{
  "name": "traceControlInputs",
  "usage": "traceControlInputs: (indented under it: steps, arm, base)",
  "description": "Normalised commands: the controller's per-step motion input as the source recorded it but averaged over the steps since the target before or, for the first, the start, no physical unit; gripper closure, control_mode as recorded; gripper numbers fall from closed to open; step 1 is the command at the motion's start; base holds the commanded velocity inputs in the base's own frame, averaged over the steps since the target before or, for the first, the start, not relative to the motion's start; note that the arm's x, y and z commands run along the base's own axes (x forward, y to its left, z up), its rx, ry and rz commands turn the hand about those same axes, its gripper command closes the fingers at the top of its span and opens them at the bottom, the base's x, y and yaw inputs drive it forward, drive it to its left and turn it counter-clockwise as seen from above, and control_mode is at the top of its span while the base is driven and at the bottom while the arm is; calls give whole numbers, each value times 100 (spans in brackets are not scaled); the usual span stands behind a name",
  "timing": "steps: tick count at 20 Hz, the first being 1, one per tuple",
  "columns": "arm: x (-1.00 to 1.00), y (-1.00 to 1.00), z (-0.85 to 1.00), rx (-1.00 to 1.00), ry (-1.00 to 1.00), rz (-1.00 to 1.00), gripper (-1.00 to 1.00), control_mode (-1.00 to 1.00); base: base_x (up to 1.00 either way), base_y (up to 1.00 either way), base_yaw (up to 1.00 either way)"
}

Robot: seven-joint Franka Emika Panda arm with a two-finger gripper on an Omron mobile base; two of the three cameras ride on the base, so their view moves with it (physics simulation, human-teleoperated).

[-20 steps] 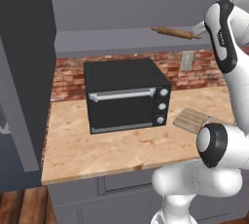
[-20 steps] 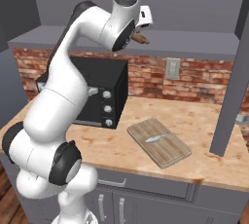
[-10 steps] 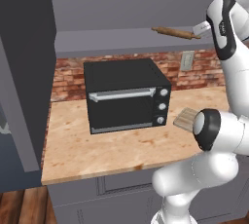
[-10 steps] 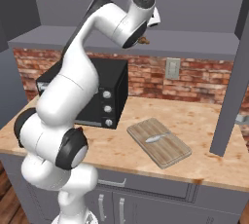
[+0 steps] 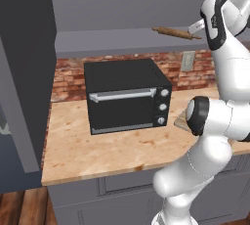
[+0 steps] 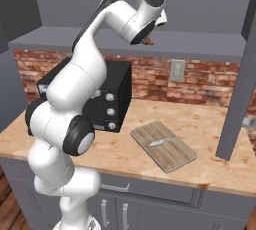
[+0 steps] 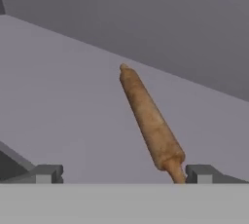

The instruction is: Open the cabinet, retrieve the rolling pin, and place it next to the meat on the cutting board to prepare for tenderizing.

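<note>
Rolling pin (image 7: 150, 118) lies flat on the cabinet (image 5: 112, 38) shelf floor, doors swung wide open, nothing else visible on that shelf. My read on handling: solid wood, stiff, moderate weight, smooth round surface, so it will roll if nudged sideways and can pivot in the grip if taken off-centre. Best hold looks like the thick barrel near its middle, pads squeezing across the diameter; the thin end knobs give little contact and a long lever. Not fragile, so a firm squeeze is fine. Gripper (image 7: 116, 173) jaws stand fully wide, holding nothing. In the hand view the pin runs away from the claw along the shelf, slightly angled; its near knob sits just inside the right fingertip (image 7: 206, 173), close to touching as far as I can tell, while the barrel stretches ahead between the finger lines. So the claw is at the pin's end, not over its middle, and would need to advance along the pin and centre before closing. From the left base view the pin (image 5: 176, 33) points toward the hand up at shelf height. Below: black toaster oven (image 5: 127, 94) on the wood counter (image 5: 97, 146), and right of it the cutting board (image 6: 163, 146) with the small pale meat (image 6: 158, 142) piece on it, room beside it for the pin.
</note>
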Motion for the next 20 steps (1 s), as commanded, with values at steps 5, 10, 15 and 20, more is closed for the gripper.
traceControlInputs:
  steps: [5, 10, 15, 20]
  arm:
    - [40, 0, -7, 0, 9, 0, -100, -100]
    - [36, -6, -10, 0, 5, 0, -100, -100]
    - [29, -16, -12, 0, 0, 0, -100, -100]
    - [18, -20, -12, 0, 0, 0, -100, -100]
  base:
    - [0, 0, 0]
    - [0, 0, 0]
    - [0, 0, 0]
    - [0, 0, 0]
